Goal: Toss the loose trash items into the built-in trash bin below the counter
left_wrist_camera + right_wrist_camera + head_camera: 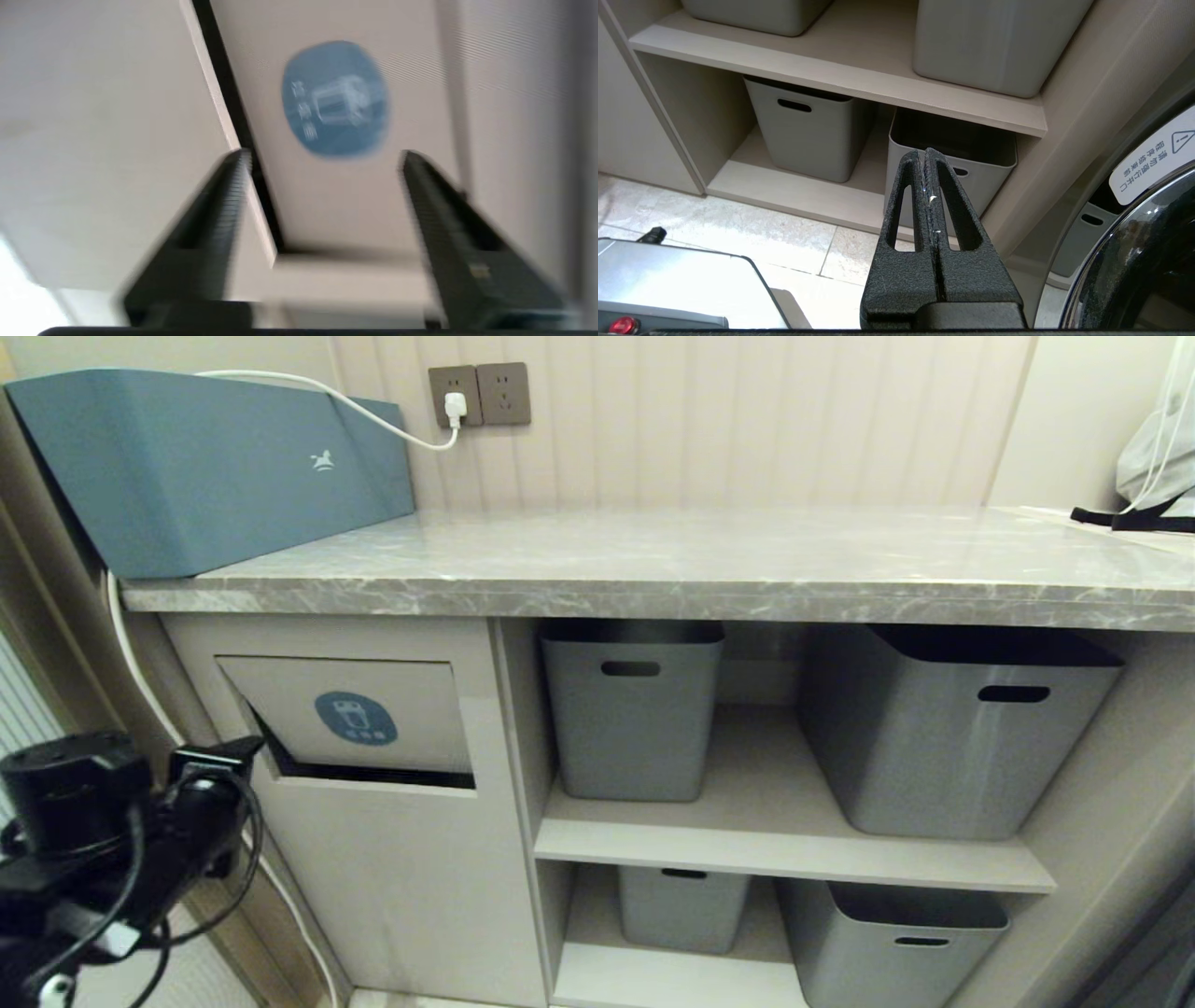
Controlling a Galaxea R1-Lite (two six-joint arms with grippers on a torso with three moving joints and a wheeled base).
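Beige cabinetry fills our view below the counter, a grey marble-look slab whose visible top shows none of the loose trash items. At its left end sits a long teal-blue box, and grey tubs stand on the shelves to the right. The built-in trash bin is set in the cabinet front at the left, its flap tilted with a dark gap along the lower edge and a round blue sticker on it.

Our left gripper hangs just in front of that flap, beside its lower left corner in the head view. We judge the main risk to be a fingertip catching the flap edge or the frame around it, since the fingers point nearly at the seam. The flap could also swing shut on anything only half pushed in.

The left fingers stand partly open with nothing between them; we see only flap and sticker through the gap, and we cannot tell if they touch the flap. Our right gripper is parked low by the lower shelves, its fingers pressed together and empty.
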